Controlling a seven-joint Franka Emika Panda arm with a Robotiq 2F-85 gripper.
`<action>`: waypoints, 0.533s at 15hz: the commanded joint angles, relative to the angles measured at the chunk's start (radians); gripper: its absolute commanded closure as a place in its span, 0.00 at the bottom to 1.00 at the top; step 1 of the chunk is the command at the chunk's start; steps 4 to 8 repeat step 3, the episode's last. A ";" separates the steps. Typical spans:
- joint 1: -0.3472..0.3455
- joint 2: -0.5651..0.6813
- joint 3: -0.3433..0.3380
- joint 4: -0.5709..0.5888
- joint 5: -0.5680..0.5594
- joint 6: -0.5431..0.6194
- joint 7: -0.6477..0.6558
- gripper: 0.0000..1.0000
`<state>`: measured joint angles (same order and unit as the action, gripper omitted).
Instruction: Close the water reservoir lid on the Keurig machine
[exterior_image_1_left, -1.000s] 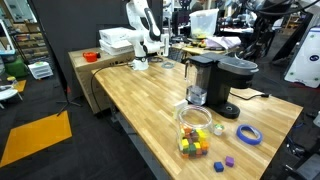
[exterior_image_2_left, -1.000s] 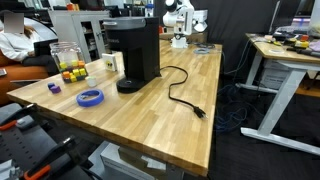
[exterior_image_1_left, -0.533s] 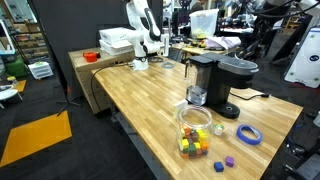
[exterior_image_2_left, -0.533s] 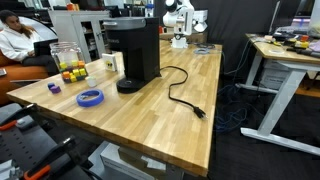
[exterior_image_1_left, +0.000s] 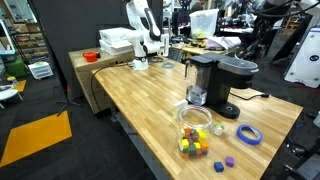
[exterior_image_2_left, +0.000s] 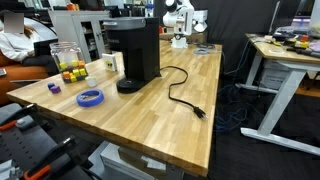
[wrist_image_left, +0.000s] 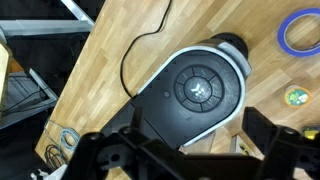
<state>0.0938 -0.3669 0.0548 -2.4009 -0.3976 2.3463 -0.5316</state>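
Your gripper (wrist_image_left: 186, 140) is spread wide and empty, looking down on the rounded top of the coffee maker (wrist_image_left: 200, 85); the tank lid (exterior_image_1_left: 202, 57) lies flat on the smoky tank (exterior_image_1_left: 199, 82) at the machine's side; a blue tape ring (wrist_image_left: 300, 30) lies near on the table (wrist_image_left: 110, 40).

Your Keurig machine (exterior_image_1_left: 222, 85) stands upright toward the worktop (exterior_image_1_left: 140, 95)'s near end; block jar (exterior_image_1_left: 195, 122) by the long edge, blue tape ring (exterior_image_1_left: 248, 134) nearer the corner.
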 joint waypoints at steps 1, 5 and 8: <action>0.008 0.000 -0.007 0.002 -0.003 -0.004 0.002 0.00; 0.008 0.000 -0.007 0.002 -0.003 -0.004 0.002 0.00; 0.008 0.000 -0.007 0.002 -0.003 -0.004 0.002 0.00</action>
